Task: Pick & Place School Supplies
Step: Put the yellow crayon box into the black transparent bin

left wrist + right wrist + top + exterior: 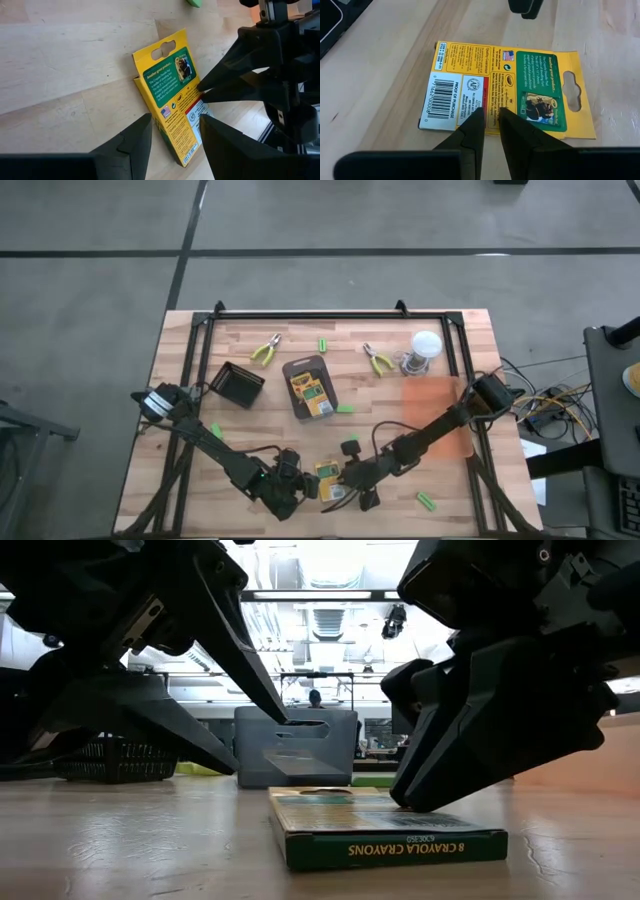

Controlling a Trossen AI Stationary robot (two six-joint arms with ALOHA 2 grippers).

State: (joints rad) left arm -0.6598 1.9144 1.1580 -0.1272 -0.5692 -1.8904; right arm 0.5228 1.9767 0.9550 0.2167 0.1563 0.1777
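A flat yellow-and-green crayon box (pixel 328 477) lies printed back up on the wooden table near its front edge. My right gripper (pixel 491 112) is shut, with its tips down on the box. My left gripper (pixel 175 120) is open just left of the box. Its fingers stand on either side of the box's barcode end, and in the low view they hang clear of it (pixel 260 745). More crayon boxes lie in the dark grey tray (pixel 296 370). Two pliers (pixel 265 350) (pixel 378 360) and green sticks (pixel 345 408) (pixel 427 501) lie loose on the table. My right gripper presses its shut fingertips (pixel 479 116) down on the box's back face (pixel 490 102), about midway along it, beside one long edge. The fingers slant down from the table's right side. The box lies flat on the table under them (pixel 385 825).
A black basket (pixel 237 384) stands left of the tray. A clear jar with a white lid (pixel 424 350) stands at the far right, beside an orange patch (pixel 437 415). More green sticks lie at the left (pixel 215 430) and far middle (pixel 323 344). A black frame (pixel 330 314) borders the table.
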